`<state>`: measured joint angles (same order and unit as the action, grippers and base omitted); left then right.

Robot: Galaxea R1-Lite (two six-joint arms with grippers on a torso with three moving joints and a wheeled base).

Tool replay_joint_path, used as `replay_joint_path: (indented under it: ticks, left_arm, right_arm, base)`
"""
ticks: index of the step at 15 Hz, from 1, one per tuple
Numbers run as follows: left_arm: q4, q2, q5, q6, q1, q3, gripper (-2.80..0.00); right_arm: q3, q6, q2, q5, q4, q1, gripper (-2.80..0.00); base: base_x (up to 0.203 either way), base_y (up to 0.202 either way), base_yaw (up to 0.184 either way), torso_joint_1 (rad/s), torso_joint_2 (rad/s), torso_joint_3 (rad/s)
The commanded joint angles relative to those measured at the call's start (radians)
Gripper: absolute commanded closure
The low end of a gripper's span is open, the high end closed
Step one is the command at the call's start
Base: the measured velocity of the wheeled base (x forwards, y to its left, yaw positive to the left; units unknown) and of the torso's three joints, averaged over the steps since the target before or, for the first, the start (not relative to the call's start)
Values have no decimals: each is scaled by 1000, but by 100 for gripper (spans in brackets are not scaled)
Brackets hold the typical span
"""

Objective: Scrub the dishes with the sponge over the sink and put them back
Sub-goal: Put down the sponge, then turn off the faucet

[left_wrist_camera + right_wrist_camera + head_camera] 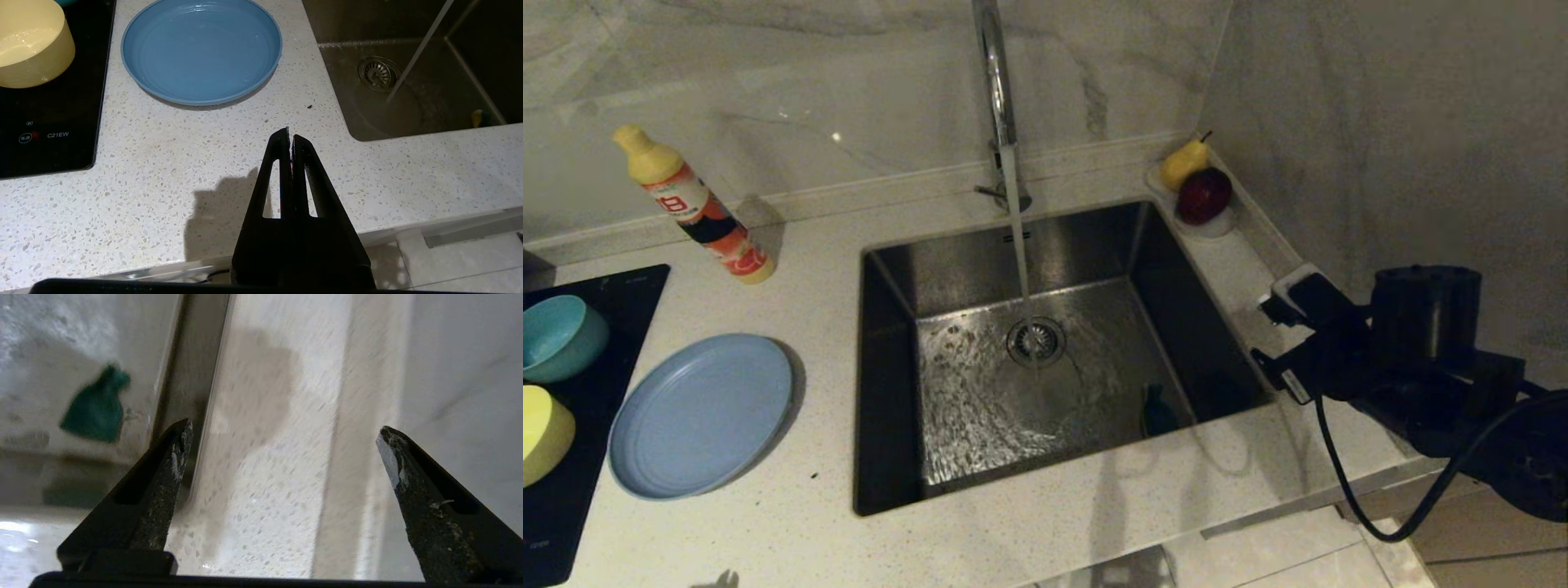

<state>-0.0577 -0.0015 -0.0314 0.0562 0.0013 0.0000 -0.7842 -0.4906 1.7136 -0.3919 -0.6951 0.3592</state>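
Your right arm sits at about four o'clock in the head view, a dark bulk of wrist housing and cable reaching in from the right edge toward nine o'clock. Your right gripper [284,445] has its two fingers spread wide apart with nothing between them; one fingertip [179,437] stands at roughly eight o'clock in the right wrist view and the other at four o'clock, both flecked with pale residue. In the head view, the fingers themselves can be made out. Your left gripper [290,136] points toward twelve o'clock in the left wrist view, its fingers pressed together tip to tip, holding nothing. Your left arm does not appear in the head view.
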Motion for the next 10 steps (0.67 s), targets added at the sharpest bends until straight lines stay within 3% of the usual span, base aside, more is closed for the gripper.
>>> replay_joint_path:
  ticks: [1,6,10]
  left_arm:
    - [-1,2,-1,1,0,20,0]
    - [-1,2,-1,1,0,20,0]
    - [-1,2,-1,1,0,20,0]
  right_arm:
    - [-4,-3,-65,-2,-4,18,0]
    - [33,32,-224,-19,22,52,0]
    - [58,209,-479,51,194,50,0]
  base:
    - [0,0,0,0,0,0]
    - [0,0,0,0,0,0]
    - [0,0,0,0,0,0]
